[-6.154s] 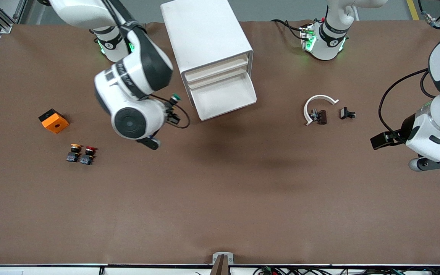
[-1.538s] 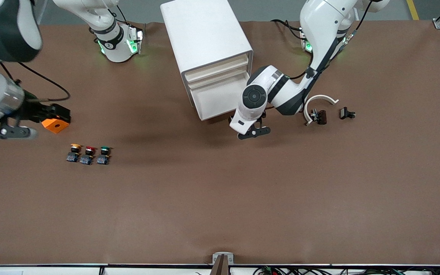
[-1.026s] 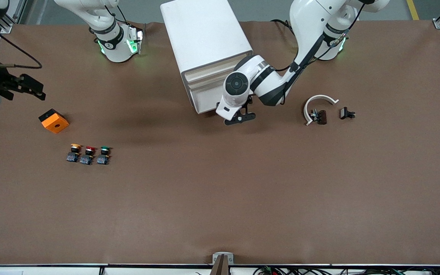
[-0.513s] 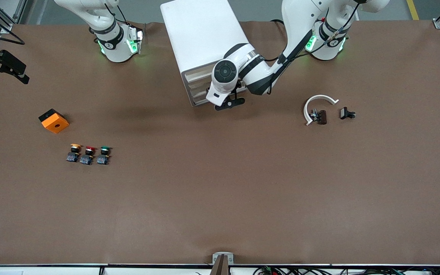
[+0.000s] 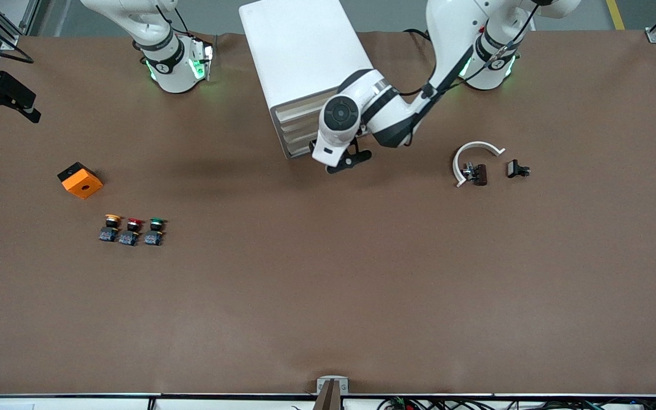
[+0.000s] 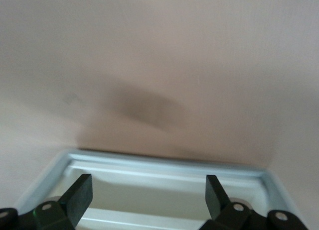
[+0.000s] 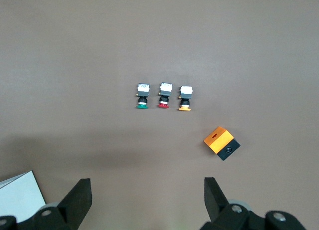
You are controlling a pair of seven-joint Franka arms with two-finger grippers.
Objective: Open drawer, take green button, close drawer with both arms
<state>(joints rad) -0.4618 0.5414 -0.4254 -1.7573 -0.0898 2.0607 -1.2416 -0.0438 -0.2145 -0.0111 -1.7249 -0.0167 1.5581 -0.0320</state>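
The white cabinet (image 5: 305, 51) stands between the arms' bases, and its lowest drawer (image 5: 296, 145) sits pushed in, level with the two above. My left gripper (image 5: 348, 161) hangs open just in front of that drawer, nothing between its fingers. In the left wrist view the drawer's pale rim (image 6: 164, 163) lies between the open left gripper (image 6: 147, 186). The green-capped button (image 5: 156, 223) stands on the table toward the right arm's end, also in the right wrist view (image 7: 142, 96). My right gripper (image 5: 15, 102) is open and empty (image 7: 147, 187), high over the table's edge at that end.
A red-capped button (image 5: 134, 222) and a yellow-capped button (image 5: 113, 219) stand in a row beside the green one. An orange block (image 5: 80, 180) lies farther from the camera than the row. A white curved piece (image 5: 476, 152) and small black parts (image 5: 517, 168) lie toward the left arm's end.
My left gripper pushed the lowest drawer in, then backed off slightly from its front. My right gripper rose and swung out from the button row to the table's edge.
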